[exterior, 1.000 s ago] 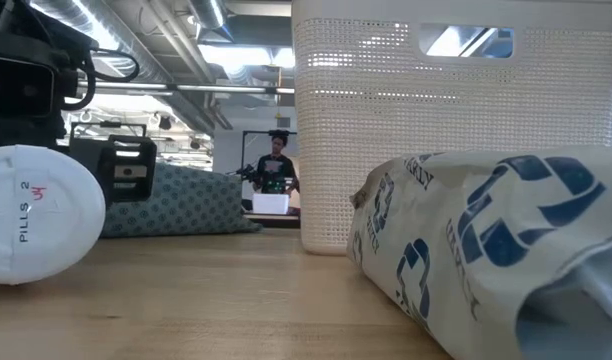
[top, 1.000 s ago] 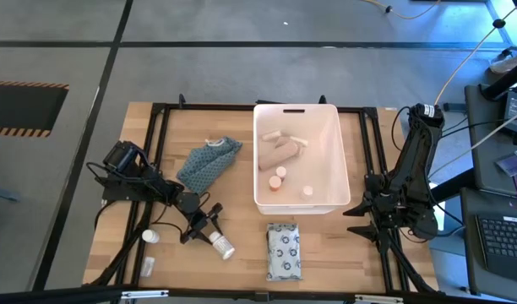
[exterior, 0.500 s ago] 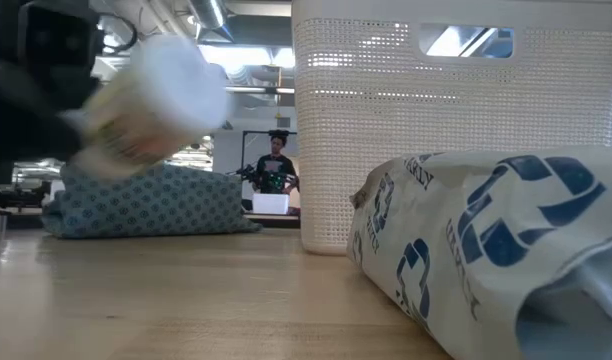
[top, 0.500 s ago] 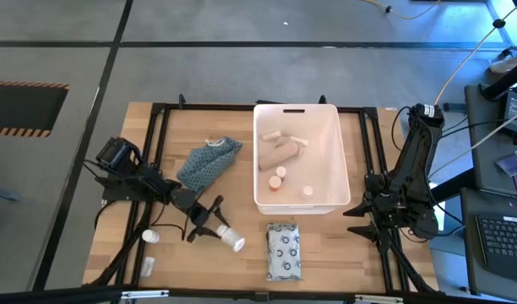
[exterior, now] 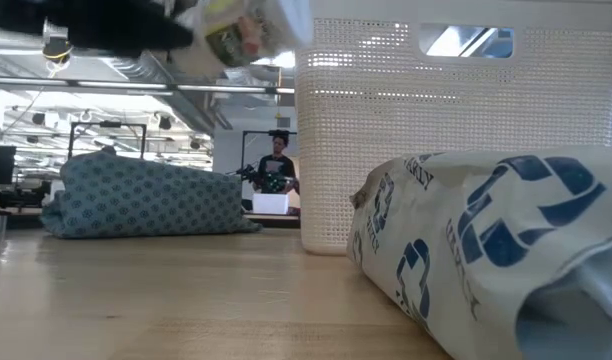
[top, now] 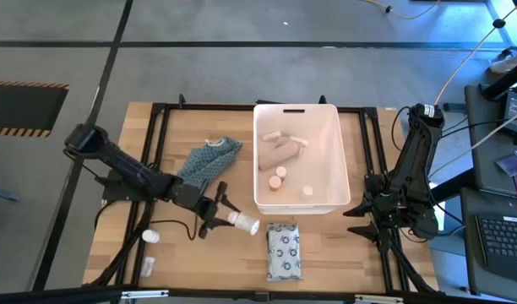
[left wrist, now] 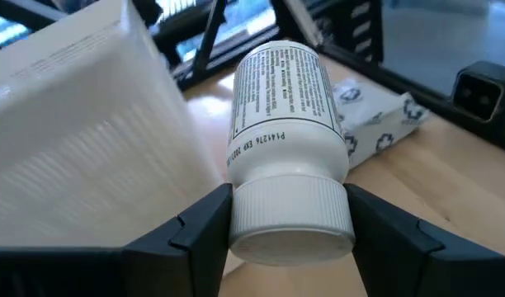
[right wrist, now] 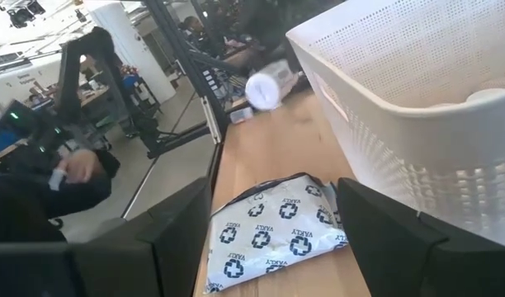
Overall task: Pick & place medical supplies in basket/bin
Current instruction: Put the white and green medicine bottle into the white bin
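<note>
Wooden tabletop [top: 326,245] is carrying one white tub [top: 297,156]; my left pincer [top: 218,219] is pinching one pill bottle [top: 243,223] near its front-left corner. Right pincer [right wrist: 261,247] is resting, spread, at the right edge.

Seen from above, a large white rectangular plastic tub [top: 344,160] stands at the centre of the wooden table [top: 326,253], holding a beige bandage roll [top: 275,154] and small capped bottles [top: 277,178]. At seven o'clock of it, the left gripper [top: 226,219] clamps a white pill bottle [top: 243,223]. A flat white patterned soft pack [top: 284,251] lies at six o'clock. A blue-green patterned cloth [top: 207,163] lies at nine o'clock. The right arm [top: 406,181] waits at three o'clock.
</note>
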You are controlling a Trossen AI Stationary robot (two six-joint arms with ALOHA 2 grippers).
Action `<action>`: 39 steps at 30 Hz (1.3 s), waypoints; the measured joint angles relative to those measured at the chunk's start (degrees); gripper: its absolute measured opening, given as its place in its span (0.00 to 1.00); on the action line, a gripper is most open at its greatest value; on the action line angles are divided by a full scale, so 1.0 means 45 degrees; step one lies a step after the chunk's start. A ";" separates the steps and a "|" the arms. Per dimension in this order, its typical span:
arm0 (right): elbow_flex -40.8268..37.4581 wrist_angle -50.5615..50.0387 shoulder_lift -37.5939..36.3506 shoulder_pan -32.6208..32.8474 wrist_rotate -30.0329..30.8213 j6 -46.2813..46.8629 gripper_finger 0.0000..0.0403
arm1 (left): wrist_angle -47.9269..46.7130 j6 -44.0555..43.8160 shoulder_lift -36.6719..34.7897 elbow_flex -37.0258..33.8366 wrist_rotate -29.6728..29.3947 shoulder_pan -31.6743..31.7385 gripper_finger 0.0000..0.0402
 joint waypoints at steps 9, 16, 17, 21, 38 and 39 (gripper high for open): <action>0.0000 -0.0015 -0.0004 0.0005 -0.1040 -0.0654 0.66 | -0.7143 0.0888 -0.1282 0.5034 -0.2596 0.0003 0.51; 0.0000 0.0002 -0.0004 0.0003 -0.1672 0.0069 0.66 | -0.8313 0.2578 -0.0646 0.7726 -0.4549 0.0776 0.51; 0.0000 0.0002 0.0000 0.0000 -0.1974 0.0508 0.66 | -0.8490 0.2748 -0.0483 0.8022 -0.4597 0.0959 0.51; 0.0000 -0.0017 0.0020 0.0000 -0.3209 0.1409 0.66 | -0.9533 0.3281 0.0586 0.9342 -0.4787 0.1755 0.51; 0.0000 -0.0416 0.0034 0.0003 -0.3758 -0.0079 0.66 | -1.3128 0.8819 0.7021 1.7182 -0.5341 0.3919 0.51; 0.0000 -0.0436 0.0034 0.0002 -0.3758 -0.0049 0.66 | -1.3103 0.9023 0.7360 1.7506 -0.5430 0.3979 0.51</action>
